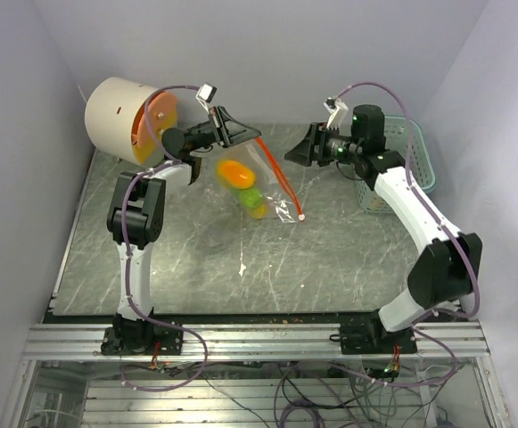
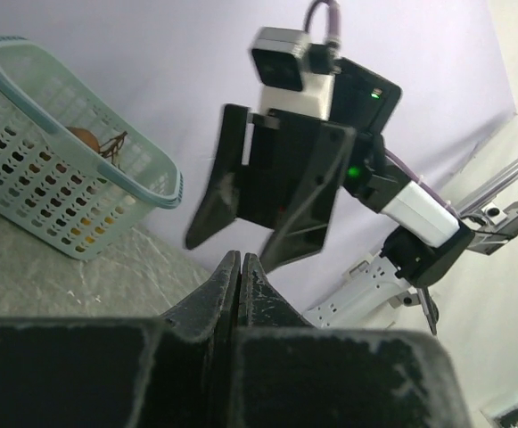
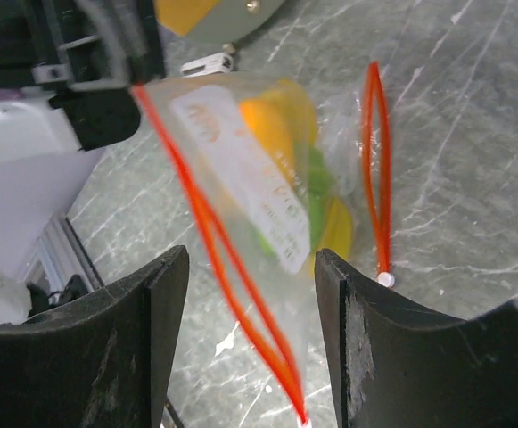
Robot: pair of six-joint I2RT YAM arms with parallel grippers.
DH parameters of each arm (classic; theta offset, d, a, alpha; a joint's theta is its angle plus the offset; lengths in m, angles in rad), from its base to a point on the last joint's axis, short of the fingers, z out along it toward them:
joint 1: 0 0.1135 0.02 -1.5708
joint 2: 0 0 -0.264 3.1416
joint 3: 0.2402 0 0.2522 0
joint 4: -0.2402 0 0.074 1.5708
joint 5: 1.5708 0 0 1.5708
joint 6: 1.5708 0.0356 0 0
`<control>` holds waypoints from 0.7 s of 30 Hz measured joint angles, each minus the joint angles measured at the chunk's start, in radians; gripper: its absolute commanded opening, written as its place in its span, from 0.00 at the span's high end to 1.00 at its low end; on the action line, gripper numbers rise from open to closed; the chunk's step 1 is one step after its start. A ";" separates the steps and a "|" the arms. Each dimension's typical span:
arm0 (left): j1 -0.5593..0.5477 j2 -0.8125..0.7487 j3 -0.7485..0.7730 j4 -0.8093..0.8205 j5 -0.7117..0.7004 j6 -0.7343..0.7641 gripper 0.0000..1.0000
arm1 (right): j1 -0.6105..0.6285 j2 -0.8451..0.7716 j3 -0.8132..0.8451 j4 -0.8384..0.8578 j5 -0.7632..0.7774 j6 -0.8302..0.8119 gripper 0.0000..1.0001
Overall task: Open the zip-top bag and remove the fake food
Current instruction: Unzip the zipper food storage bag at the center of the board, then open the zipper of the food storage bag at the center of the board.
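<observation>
**A:** What is carried over the grey marbled table (image 1: 348,259), and what could go wrong from here?

**B:** The clear, crinkly zip-top bag (image 1: 260,189) is held aloft by one corner of its mouth. That corner is pinched in the closed left hand (image 1: 241,134), and the bag hangs below and in front of that hand. The right hand (image 3: 251,259) is held open with nothing between its fingers, facing the bag and apart from it. Thin film pinched at one corner could be dragged out of the grip if it is tugged. The mouth is seen parted and slanting downward, so pieces might be spilled and rolled across the table.

**A:** And the containers?

**B:** The pale teal perforated plastic basket (image 1: 423,152) is set behind the right hand. A brown lump (image 2: 85,138) is seen in it, too unclear to be named. In the bag the fake food is bunched: an orange ball-like piece (image 1: 235,171), green bits (image 1: 251,196) and a yellow piece (image 1: 259,210). The red-orange zip strip (image 1: 281,183) is trailed from the left hand down to a small white slider (image 1: 301,217). Whether that touches the table cannot be told.
</observation>
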 measured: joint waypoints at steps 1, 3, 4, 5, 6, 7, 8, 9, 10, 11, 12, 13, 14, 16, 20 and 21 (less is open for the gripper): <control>-0.006 0.000 -0.001 0.000 0.002 0.000 0.93 | 0.000 0.020 0.008 0.008 0.006 0.004 0.43; -0.014 0.000 -0.001 0.000 0.002 0.001 0.93 | 0.000 0.069 0.017 0.016 0.011 0.011 0.44; -0.016 0.000 0.000 0.000 0.002 0.000 0.93 | 0.000 0.089 0.017 0.016 0.011 0.013 0.45; -0.016 0.000 0.000 0.000 0.002 0.000 0.93 | 0.002 0.103 0.017 0.014 0.013 0.014 0.48; -0.016 0.000 0.000 0.000 0.003 0.000 0.93 | 0.003 0.117 0.017 0.012 0.017 0.014 0.51; -0.016 0.000 0.002 0.000 0.003 -0.001 0.93 | 0.005 0.123 0.017 0.011 0.021 0.014 0.53; -0.016 0.000 0.003 0.000 0.003 -0.002 0.93 | 0.007 0.126 0.014 0.014 0.025 0.017 0.54; -0.016 0.000 0.006 0.000 0.003 -0.003 0.93 | 0.008 0.126 0.010 0.016 0.027 0.020 0.55; -0.016 0.000 0.008 0.000 0.003 -0.004 0.93 | 0.009 0.124 0.006 0.022 0.027 0.024 0.55; -0.014 0.000 0.009 0.000 0.003 -0.005 0.93 | 0.009 0.121 0.001 0.032 0.027 0.027 0.55; -0.014 0.000 0.009 0.000 0.003 -0.006 0.93 | 0.010 0.117 -0.005 0.039 0.027 0.030 0.55; -0.015 0.000 0.010 0.000 0.003 -0.008 0.93 | 0.011 0.113 -0.014 0.043 0.026 0.032 0.55; -0.015 0.000 0.011 0.000 0.003 -0.008 0.93 | 0.011 0.107 -0.024 0.044 0.026 0.032 0.54; -0.016 0.000 0.015 0.000 0.004 -0.009 0.93 | 0.013 0.095 -0.040 0.043 0.026 0.032 0.54; -0.016 0.001 0.023 0.000 0.004 -0.011 0.93 | 0.013 0.069 -0.054 0.035 0.026 0.026 0.53; -0.016 0.001 0.023 0.000 0.004 -0.012 0.93 | 0.013 0.061 -0.055 0.033 0.027 0.024 0.53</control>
